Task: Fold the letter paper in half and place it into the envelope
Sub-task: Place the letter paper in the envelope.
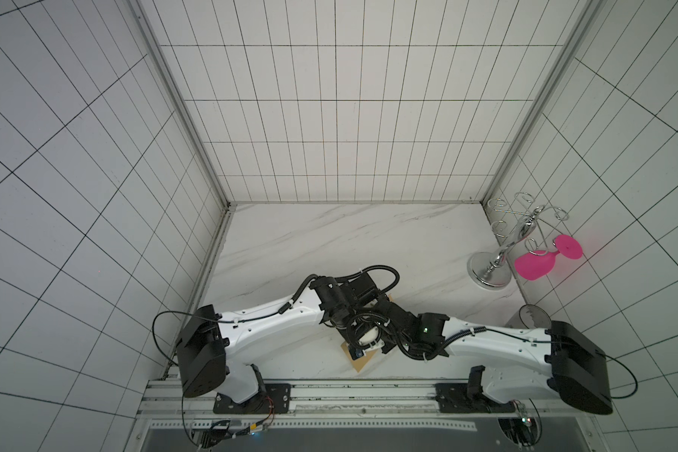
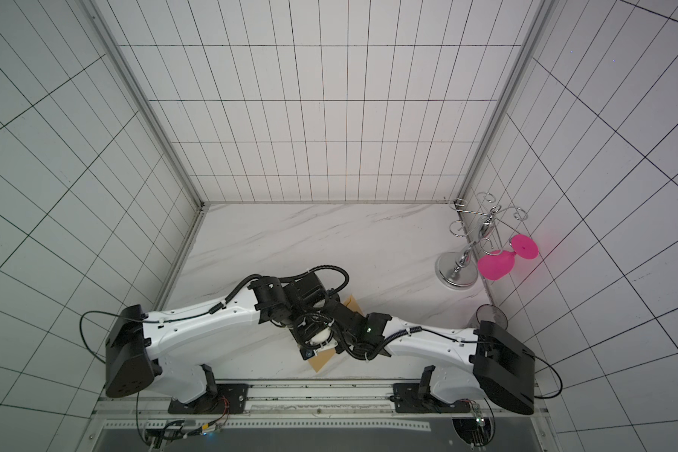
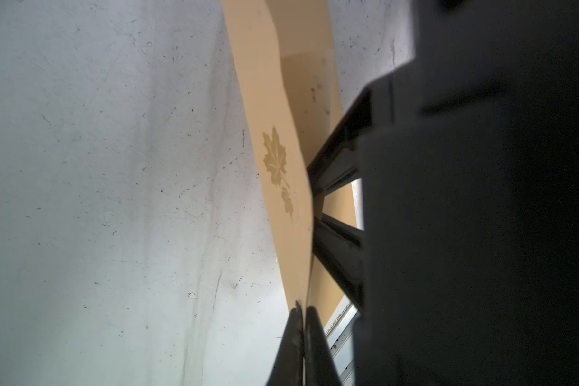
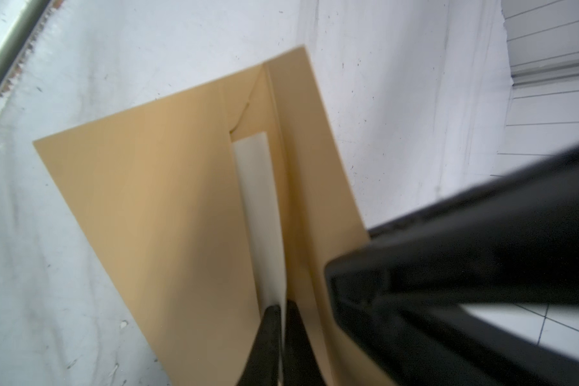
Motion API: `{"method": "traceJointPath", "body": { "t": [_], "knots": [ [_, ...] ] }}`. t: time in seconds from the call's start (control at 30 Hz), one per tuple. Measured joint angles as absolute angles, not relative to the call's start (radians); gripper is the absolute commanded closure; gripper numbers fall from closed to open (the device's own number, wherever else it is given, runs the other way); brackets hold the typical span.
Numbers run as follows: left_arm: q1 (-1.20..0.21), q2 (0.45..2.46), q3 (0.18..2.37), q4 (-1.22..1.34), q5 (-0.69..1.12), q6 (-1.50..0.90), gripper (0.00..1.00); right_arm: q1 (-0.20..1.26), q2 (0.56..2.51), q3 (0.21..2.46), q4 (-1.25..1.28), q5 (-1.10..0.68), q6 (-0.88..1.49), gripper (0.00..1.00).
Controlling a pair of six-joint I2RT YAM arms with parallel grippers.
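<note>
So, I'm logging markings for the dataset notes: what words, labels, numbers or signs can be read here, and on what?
Words or numbers: none can be read in any view.
Sign only: a maple-leaf print, a smaller leaf beside it, on the flap of the envelope.
The letter paper: its visible strip shows no writing.

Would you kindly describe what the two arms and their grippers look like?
Both the left arm and right arm have white shells, boxy black joints and black ribbed cables. The left gripper and right gripper are slim, tapering and black.
</note>
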State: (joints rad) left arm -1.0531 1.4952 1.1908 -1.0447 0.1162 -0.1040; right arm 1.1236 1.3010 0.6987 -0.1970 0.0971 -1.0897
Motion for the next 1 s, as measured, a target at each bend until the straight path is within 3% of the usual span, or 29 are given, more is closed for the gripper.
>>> {"method": "traceJointPath", "body": {
  "t": [0.27,0.8,1.0],
  "knots": [
    [-1.053,1.488,1.177,-1.039,0.101,-0.104,1.00,1.118,1.277,0.699,-0.207,0.099,-1.090,0.01],
    [-0.916,1.462,1.095,-1.012,0.101,-0.063,1.00,1.112,0.995,0.751,-0.359,0.152,-1.077,0.01],
    [-0.907,1.530,1.118,-1.015,0.086,-0.061,1.00,1.112,0.979,0.749,-0.377,0.215,-0.930,0.01]
  ]
}}
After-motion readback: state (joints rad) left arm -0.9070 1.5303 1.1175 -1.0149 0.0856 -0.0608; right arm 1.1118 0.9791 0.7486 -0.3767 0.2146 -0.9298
